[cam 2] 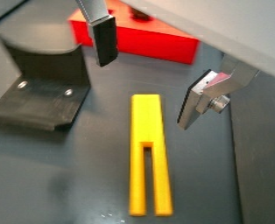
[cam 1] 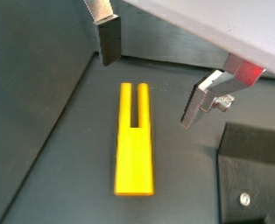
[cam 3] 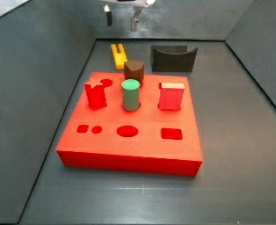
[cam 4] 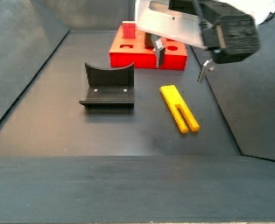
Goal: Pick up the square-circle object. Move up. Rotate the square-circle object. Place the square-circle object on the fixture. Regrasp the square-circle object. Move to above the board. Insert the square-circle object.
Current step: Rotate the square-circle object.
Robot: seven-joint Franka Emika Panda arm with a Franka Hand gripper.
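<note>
The square-circle object [cam 1: 135,144] is a slim yellow peg with a slot cut into one end, lying flat on the dark floor [cam 2: 150,157] [cam 4: 179,108]. It lies between the side wall and the fixture's side [cam 3: 120,54]. My gripper [cam 1: 151,70] hangs open above the peg, its fingers [cam 2: 102,39] spread to either side and touching nothing. In a side view the gripper [cam 4: 182,61] hovers over the peg's end nearest the red board [cam 4: 126,58]. The fixture [cam 2: 40,83] [cam 4: 107,86] stands beside the peg with nothing on it.
The board [cam 3: 134,132] bears a brown peg [cam 3: 134,72], a green cylinder [cam 3: 131,95] and two red blocks [cam 3: 172,95]. Grey walls enclose the floor on the sides [cam 3: 53,53].
</note>
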